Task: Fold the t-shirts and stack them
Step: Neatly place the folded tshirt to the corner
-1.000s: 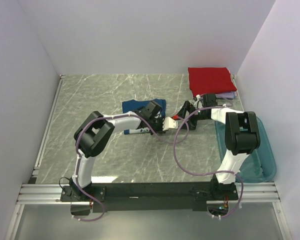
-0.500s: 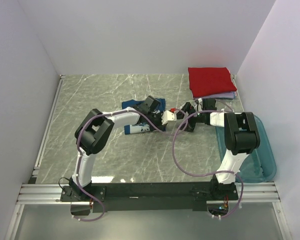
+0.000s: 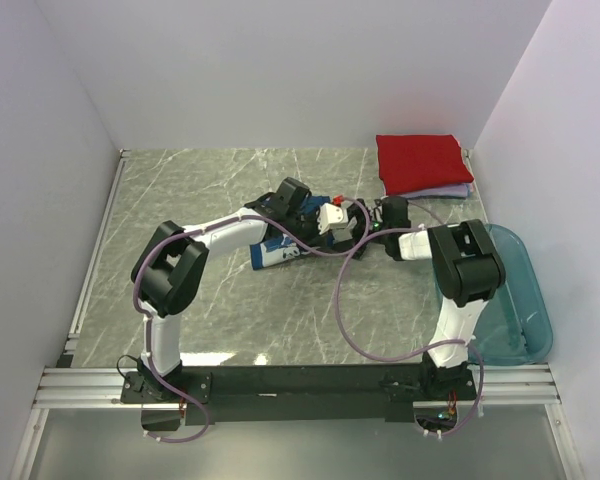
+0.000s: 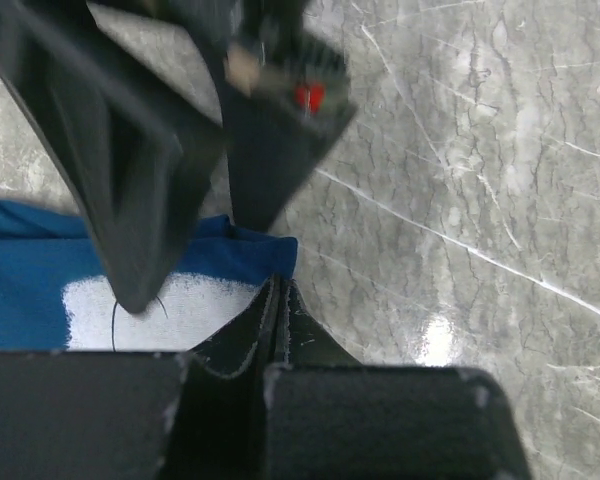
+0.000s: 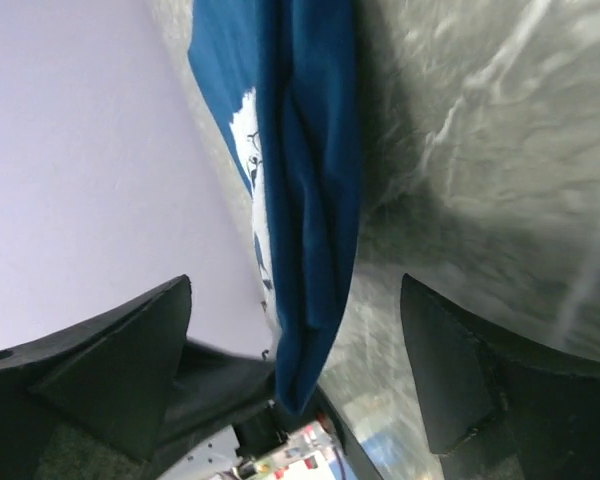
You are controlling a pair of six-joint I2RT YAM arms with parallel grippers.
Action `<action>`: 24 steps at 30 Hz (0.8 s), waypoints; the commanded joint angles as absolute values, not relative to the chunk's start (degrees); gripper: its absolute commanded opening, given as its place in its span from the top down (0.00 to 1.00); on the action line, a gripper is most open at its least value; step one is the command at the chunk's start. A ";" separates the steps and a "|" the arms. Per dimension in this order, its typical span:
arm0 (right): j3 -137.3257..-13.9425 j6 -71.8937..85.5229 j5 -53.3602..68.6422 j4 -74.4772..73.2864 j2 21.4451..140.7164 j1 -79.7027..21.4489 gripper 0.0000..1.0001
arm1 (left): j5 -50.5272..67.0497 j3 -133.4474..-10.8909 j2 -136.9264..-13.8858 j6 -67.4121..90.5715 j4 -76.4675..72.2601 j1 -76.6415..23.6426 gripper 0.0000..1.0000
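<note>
Dark blue cotton t-shirt [image 3: 278, 255] sits mid-table on the grey marbled tabletop [image 3: 200, 190], folded into a broad rectangle. Its long axis slants from near-left to far-right, with the white print showing at the near-left end.

Left arm is folded sharply at the elbow, forearm sweeping across to the right, and the left gripper [image 3: 332, 225] is down over the far-right end of the shirt. Right arm is bent back hard too, forearm pointing left, so the right gripper [image 3: 355, 222] meets it almost nose to nose.

Left wrist camera: left gripper [image 4: 280, 295] has its jaws pressed together right at the blue hem [image 4: 40, 290]. I cannot tell whether cloth is pinched between them.

Right wrist camera gives what the overhead hides: right gripper [image 5: 295, 290] spread wide, the folded blue band [image 5: 310, 200] running lengthwise between the two fingers, neither one touching it.

Far right corner, a folded red t-shirt [image 3: 423, 160] lies on a pale lavender t-shirt [image 3: 452, 190]. The translucent teal plastic tub [image 3: 525, 320] sits at the right edge
</note>
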State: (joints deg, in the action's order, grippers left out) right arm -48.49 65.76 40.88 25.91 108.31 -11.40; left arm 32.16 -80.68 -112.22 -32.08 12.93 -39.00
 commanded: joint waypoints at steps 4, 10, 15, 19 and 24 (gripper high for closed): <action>-49.74 74.00 35.34 35.77 113.28 -15.03 0.22 | 36.39 -81.04 -109.51 -30.94 11.86 -38.50 0.99; -55.19 73.74 29.89 35.59 118.47 -16.44 0.32 | 37.70 -80.51 -108.90 -30.85 12.39 -38.41 1.00; -59.05 73.65 29.18 35.42 121.99 -16.96 0.37 | 38.23 -79.72 -108.37 -31.38 12.57 -38.23 1.00; -60.46 74.00 29.09 35.68 123.92 -17.40 0.43 | 38.58 -79.89 -108.54 -31.64 12.57 -38.06 1.00; -62.92 72.60 29.97 34.37 124.72 -18.45 0.58 | 37.88 -80.07 -109.25 -30.50 11.78 -37.71 0.99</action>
State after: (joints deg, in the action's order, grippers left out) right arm -60.14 74.35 31.86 35.27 123.61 -17.19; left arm 35.62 -79.81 -112.12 -31.62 13.37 -37.87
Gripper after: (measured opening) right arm 0.441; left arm 0.012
